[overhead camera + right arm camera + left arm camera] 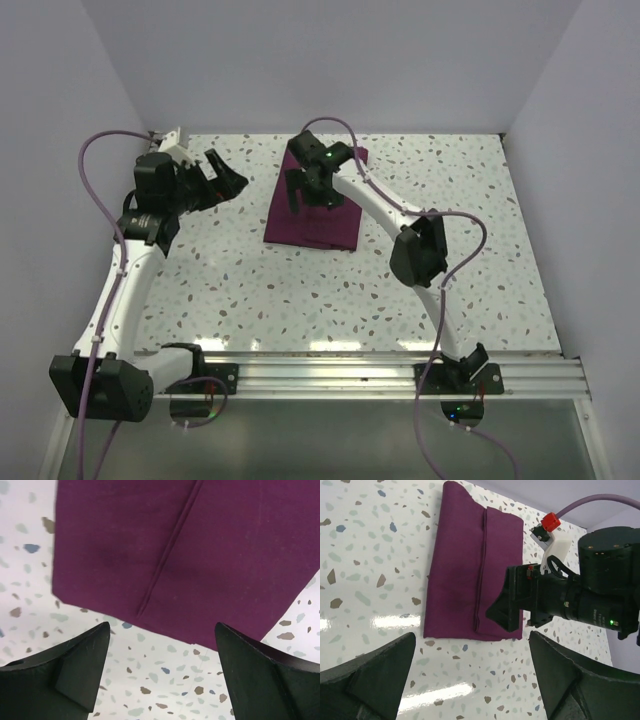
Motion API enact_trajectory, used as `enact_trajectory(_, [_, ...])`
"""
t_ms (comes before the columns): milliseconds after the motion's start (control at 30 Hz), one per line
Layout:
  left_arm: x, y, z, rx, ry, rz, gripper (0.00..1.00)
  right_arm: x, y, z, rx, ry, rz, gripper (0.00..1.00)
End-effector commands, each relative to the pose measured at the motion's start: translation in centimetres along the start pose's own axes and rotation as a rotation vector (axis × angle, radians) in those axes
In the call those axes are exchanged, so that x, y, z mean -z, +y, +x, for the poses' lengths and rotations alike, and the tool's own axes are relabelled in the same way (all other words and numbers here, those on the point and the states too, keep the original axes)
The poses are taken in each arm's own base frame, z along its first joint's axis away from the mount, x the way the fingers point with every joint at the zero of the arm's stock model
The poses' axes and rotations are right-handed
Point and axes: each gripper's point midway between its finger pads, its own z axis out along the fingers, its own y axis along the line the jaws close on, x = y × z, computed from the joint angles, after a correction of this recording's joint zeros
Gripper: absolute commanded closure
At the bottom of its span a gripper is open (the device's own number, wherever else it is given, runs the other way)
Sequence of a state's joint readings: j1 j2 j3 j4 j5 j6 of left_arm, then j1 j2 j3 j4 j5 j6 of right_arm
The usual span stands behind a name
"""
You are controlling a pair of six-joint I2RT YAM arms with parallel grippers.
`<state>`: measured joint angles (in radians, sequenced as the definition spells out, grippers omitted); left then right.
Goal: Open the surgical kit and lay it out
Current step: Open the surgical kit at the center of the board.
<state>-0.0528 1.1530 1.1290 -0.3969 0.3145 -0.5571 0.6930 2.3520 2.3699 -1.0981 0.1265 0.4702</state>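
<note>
Unwrapping not begun: cloth wrap (210,540) folded shut; your right gripper (161,626) hovers over its edge, jaws spread, empty; left gripper (471,634) likewise, off to its left. Next, pinch the flap at the seam (165,565).

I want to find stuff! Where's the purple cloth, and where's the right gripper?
Folded dark purple cloth wrap (300,225): top external view, its bare lower-left part.
Right black two-finger gripper (161,627): right wrist view, its fingers at the lower left and lower right.

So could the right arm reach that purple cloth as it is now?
Probably yes: the right gripper hangs right over the purple cloth, jaws open, with nothing visible between them.
</note>
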Motion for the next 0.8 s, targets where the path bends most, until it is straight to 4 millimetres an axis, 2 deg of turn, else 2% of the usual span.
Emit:
enact_trajectory(0, [1.3, 1.8, 1.3, -0.032, 0.015, -0.083, 0.01, -0.6, -1.4, -0.1, 0.017, 0.007, 0.072, 0.11])
enact_trajectory(67, [1.5, 2.2, 1.7, -0.037, 0.026, -0.105, 0.01, -1.2, -1.0, 0.0, 0.017, 0.015, 0.065, 0.14])
enact_trajectory(100, [1.5, 2.2, 1.8, -0.041, 0.029, -0.107, 0.01, -2.1, -1.0, 0.7, 0.019, 0.042, 0.08, 0.14])
enact_trajectory(333, [1.2, 1.8, 2.8, -0.08, 0.046, -0.114, 0.01, -5.2, 0.8, 4.2, 0.061, 0.117, 0.101, 0.15])
enact_trajectory(433, [0.9, 2.0, 3.3, -0.083, 0.06, -0.119, 0.01, -6.0, 1.9, 5.7, 0.097, 0.146, 0.111, 0.16])
enact_trajectory(567, [1.0, 2.5, 3.6, -0.091, 0.063, -0.141, 0.01, -6.9, 2.1, 7.1, 0.13, 0.169, 0.141, 0.2])
enact_trajectory(667, [0.9, 2.7, 3.9, -0.097, 0.064, -0.15, 0.0, -7.6, 1.4, 8.0, 0.151, 0.194, 0.177, 0.31])
enact_trajectory(767, [0.7, 2.9, 4.1, -0.094, 0.07, -0.152, 0.0, -7.8, 0.6, 8.5, 0.178, 0.213, 0.206, 0.49])
